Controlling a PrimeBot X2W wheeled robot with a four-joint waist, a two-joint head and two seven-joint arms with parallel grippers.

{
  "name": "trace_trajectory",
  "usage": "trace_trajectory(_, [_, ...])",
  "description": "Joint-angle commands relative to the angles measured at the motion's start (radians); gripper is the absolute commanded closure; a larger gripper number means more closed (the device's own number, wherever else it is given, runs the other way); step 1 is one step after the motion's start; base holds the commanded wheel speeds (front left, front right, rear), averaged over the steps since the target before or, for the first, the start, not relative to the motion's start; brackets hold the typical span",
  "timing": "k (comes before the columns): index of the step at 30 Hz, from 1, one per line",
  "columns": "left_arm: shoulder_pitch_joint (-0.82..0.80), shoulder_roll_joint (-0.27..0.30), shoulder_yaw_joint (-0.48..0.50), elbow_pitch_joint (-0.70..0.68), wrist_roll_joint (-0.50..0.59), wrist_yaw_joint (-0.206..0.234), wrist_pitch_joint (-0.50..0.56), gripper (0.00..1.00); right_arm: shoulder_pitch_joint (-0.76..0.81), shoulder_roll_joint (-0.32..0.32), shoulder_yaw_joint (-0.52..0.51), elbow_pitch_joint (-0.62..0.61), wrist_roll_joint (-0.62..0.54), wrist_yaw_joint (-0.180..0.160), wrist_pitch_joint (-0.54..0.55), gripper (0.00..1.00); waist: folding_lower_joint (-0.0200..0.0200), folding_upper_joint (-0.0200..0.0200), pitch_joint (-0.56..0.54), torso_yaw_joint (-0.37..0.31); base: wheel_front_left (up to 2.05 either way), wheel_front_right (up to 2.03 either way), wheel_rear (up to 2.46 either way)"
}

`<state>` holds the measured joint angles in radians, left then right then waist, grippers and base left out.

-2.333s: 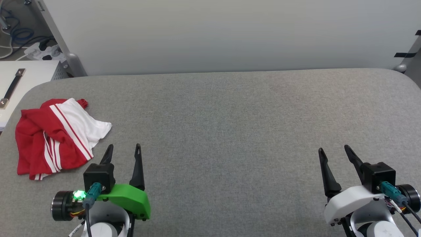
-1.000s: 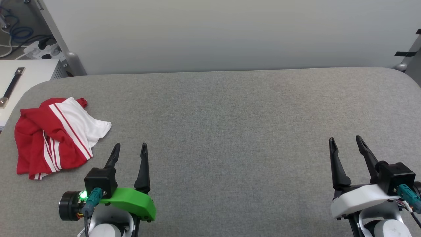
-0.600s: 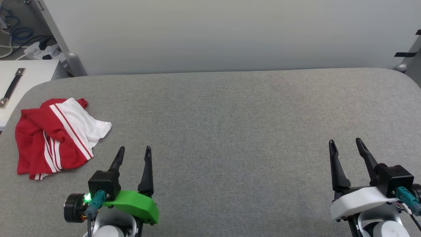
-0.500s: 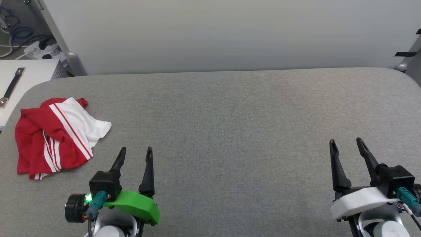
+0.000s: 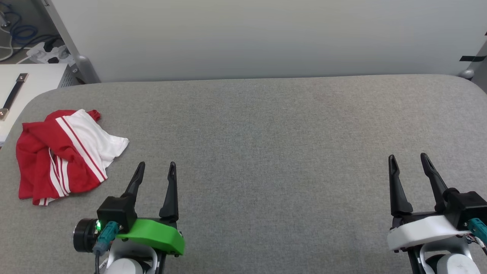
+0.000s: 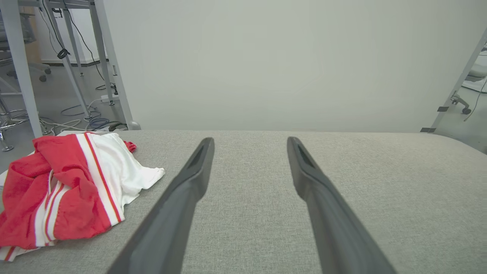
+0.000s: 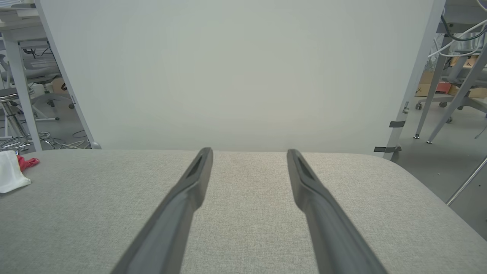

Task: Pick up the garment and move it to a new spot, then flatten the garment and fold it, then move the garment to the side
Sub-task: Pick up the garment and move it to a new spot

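Garment [image 5: 61, 152] lies in a crumpled heap on the grey padded table [image 5: 266, 144], close to its left edge and rounded far-left corner. A white sleeve panel is uppermost, bordered by red and white stripes, with red cloth bunched beneath and to the left of it. Left gripper [image 5: 156, 165] hovers over bare table, jaws spread wide and nothing between them. It sits to the right of the garment and nearer the robot, fingertips pointing toward the pale backdrop panel [image 5: 247, 38]. A strip of bare table separates its left fingertip from the white sleeve corner, so there is no contact. In the left wrist view the heap lies wholly to the left of the left finger, clear of it. Right gripper [image 5: 408, 156] is over the far right side of the table, jaws likewise spread and empty, well apart from the garment. In the right wrist view a scrap of white and red shows at the left edge.
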<state>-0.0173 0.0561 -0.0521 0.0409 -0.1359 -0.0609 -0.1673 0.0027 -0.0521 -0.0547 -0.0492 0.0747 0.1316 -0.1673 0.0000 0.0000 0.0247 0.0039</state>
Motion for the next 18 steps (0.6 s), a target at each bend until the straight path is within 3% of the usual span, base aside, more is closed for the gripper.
trace_trajectory(1, [0.006, -0.004, 0.0, -0.006, -0.008, -0.008, -0.011, 0.0, 0.008, 0.001, -0.001, -0.007, 0.006, -0.001, -0.012, 0.0, 0.0, 0.0, 0.001, 0.001, 0.0, 0.0, 0.0])
trace_trajectory(18, [0.007, -0.005, -0.022, 0.093, -0.039, -0.018, -0.047, 0.0, 0.013, 0.002, -0.003, 0.042, 0.016, -0.001, -0.047, 0.0, 0.0, 0.0, 0.0, 0.001, 0.0, 0.0, 0.0])
